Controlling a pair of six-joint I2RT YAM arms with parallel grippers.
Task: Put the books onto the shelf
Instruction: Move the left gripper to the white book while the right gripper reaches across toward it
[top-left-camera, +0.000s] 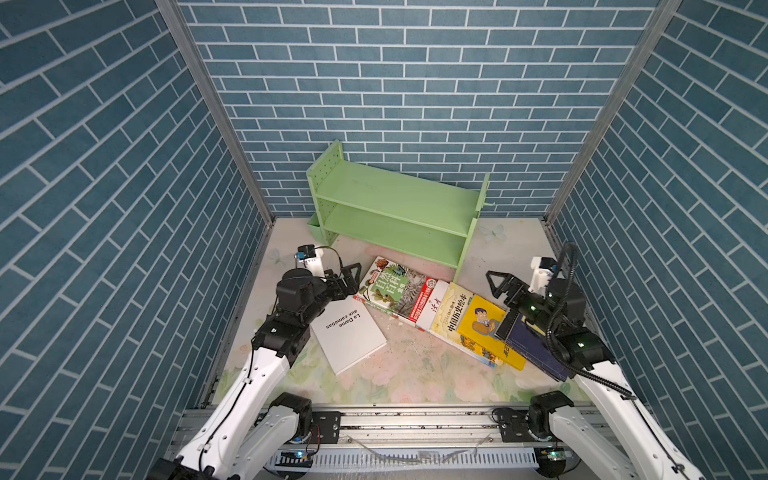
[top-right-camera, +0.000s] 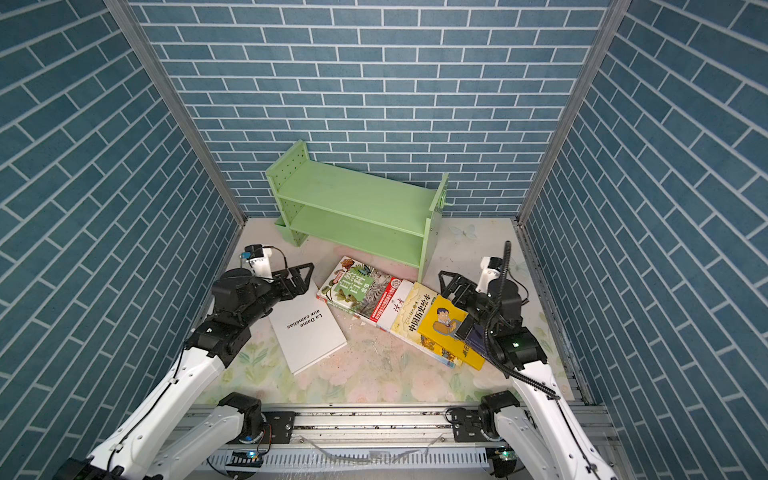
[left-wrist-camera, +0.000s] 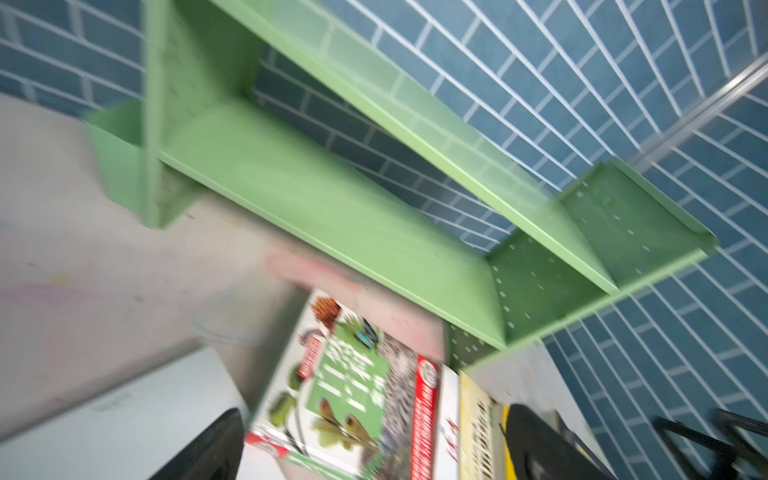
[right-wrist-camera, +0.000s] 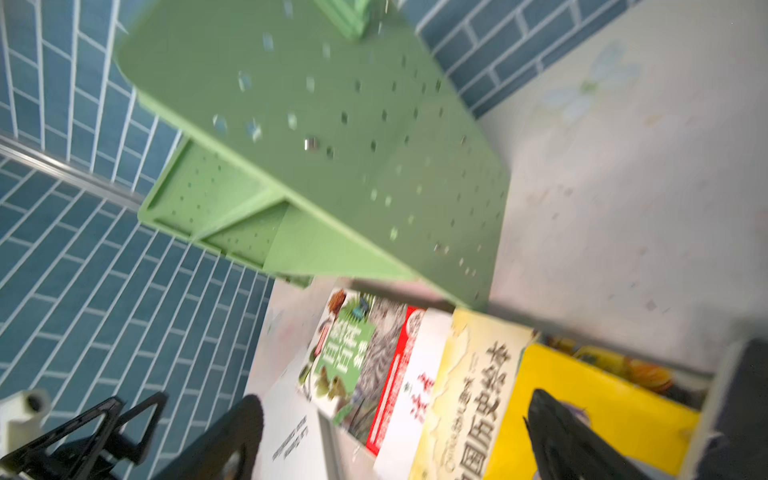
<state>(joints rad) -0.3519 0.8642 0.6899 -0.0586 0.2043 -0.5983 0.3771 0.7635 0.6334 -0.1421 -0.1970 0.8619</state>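
Observation:
The light green shelf (top-left-camera: 395, 212) (top-right-camera: 357, 208) stands empty at the back. Several books lie flat in front of it. A white book (top-left-camera: 351, 338) lies on the left. To its right an overlapping row runs: green-and-red encyclopedia (top-left-camera: 395, 293), thin white (top-left-camera: 436, 305), pale yellow (top-left-camera: 453, 316), bright yellow cartoon-man (top-left-camera: 484, 328), black (top-left-camera: 508, 329), navy (top-left-camera: 534, 351). My left gripper (top-left-camera: 349, 282) (left-wrist-camera: 374, 449) hangs open over the white book's far corner. My right gripper (top-left-camera: 500, 284) (right-wrist-camera: 395, 436) hangs open above the row's right end. Neither holds anything.
Blue brick walls close in the left, back and right. A small green box (top-left-camera: 314, 230) hangs on the shelf's left side. A metal rail (top-left-camera: 395, 419) with both arm bases runs along the front. The floral tabletop (top-left-camera: 415, 374) shows between books and rail.

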